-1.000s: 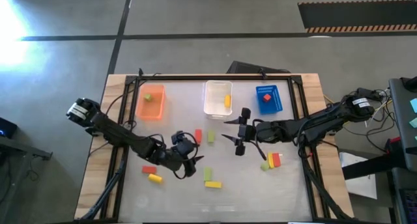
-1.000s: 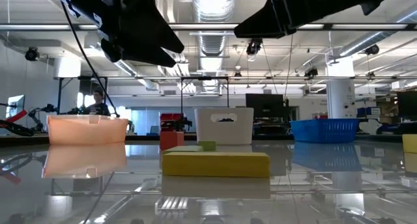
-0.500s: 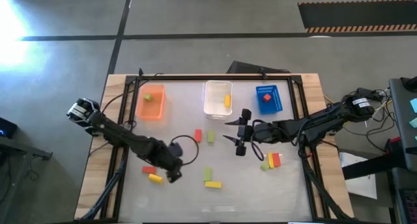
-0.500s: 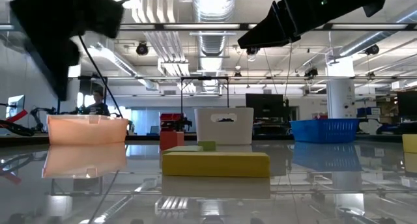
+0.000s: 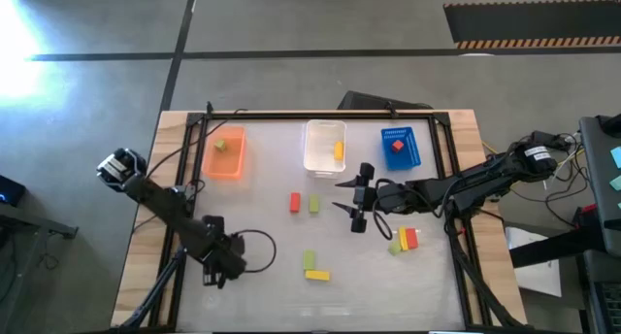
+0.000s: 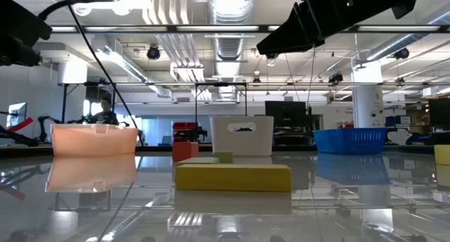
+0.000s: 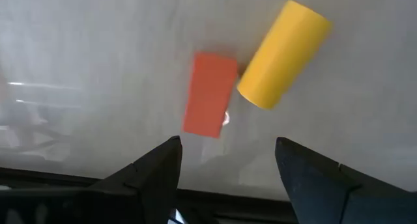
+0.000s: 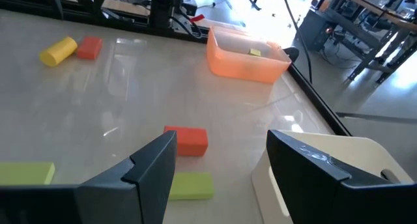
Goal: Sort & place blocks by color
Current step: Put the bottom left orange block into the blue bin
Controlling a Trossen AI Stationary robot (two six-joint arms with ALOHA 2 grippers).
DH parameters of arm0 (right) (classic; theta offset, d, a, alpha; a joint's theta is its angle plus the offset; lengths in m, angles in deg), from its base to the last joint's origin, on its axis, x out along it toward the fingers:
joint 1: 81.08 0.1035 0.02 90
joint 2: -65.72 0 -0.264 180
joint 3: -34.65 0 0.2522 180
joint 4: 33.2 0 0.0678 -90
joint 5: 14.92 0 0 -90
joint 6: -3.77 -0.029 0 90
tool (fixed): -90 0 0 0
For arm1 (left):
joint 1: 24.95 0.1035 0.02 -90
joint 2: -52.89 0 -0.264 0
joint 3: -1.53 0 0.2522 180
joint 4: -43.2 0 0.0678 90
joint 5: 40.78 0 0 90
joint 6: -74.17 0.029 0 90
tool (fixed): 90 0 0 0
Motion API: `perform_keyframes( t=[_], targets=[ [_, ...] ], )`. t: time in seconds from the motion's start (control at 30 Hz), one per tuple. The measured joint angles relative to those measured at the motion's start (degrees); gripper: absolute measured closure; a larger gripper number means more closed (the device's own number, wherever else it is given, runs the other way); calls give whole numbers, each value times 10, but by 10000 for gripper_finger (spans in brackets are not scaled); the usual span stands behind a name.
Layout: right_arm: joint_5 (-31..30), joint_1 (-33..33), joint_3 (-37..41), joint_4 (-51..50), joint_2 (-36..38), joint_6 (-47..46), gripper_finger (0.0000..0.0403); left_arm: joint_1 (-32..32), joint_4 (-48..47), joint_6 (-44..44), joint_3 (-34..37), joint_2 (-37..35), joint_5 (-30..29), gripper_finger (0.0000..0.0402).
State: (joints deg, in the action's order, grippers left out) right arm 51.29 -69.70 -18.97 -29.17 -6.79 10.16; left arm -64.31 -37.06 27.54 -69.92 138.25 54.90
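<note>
Left gripper point(image 7: 225, 160) open above red block point(image 7: 210, 94), empty.

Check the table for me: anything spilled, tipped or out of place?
Nothing stands out. The orange bin, clear bin and blue bin stand upright in a row, and the loose blocks lie flat on the table, still unsorted.

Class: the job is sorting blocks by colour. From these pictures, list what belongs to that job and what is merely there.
Belongs to the job:
- loose blocks, e.g. red block, green block, yellow block
- orange bin, clear bin, blue bin

Merely there:
- wooden table edge
- cables
</note>
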Motion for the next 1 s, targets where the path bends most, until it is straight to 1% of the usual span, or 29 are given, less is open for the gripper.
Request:
perform_keyframes(
  t=[0.1, 0.2, 0.53, 0.87, 0.93, 1.0],
  targets=[
    [0, 0, 0, 0, 0, 0, 175, -12, 0, -20, 1, 0, -31, 171],
    [0, 0, 0, 0, 0, 0, 175, -18, 1, -24, 6, 0, -43, 171],
    [4, 1, 0, -13, 0, -8, 175, -19, 86, -25, 75, 0, -33, 171],
    [4, 1, 0, -13, 0, -9, 175, -18, 144, -25, 129, 0, -27, 171],
    [4, 1, 0, -13, 0, -8, 175, -18, 145, -25, 136, 0, -27, 175],
    [4, 1, 0, -13, 0, -8, 175, -18, 146, -25, 143, 0, -27, 187]
  ],
)
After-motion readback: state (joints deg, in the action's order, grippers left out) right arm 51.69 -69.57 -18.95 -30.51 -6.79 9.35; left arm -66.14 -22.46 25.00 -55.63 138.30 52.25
